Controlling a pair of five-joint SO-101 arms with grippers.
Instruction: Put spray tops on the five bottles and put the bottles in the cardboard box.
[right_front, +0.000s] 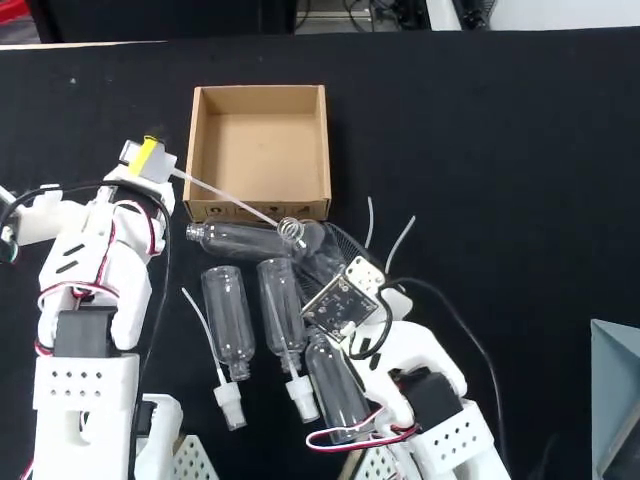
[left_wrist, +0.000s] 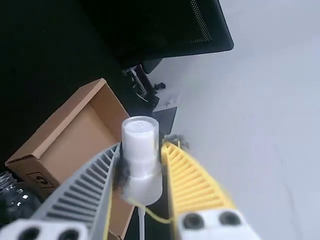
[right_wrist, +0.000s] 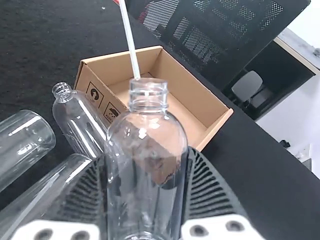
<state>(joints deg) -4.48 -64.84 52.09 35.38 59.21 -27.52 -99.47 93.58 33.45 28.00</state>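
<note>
My left gripper is shut on a white spray top left of the cardboard box. The top's thin tube slants down to the open neck of a clear bottle. My right gripper is shut on that bottle just in front of the box. In the right wrist view the tube enters the bottle's neck. One uncapped bottle lies beside it. Two bottles and two loose spray tops lie nearer the front. Another bottle lies by the right arm's base.
The box is open and holds nothing. Two loose white tubes lie right of the held bottle. A grey object stands at the right front edge. The black tabletop stretches free at the right and back.
</note>
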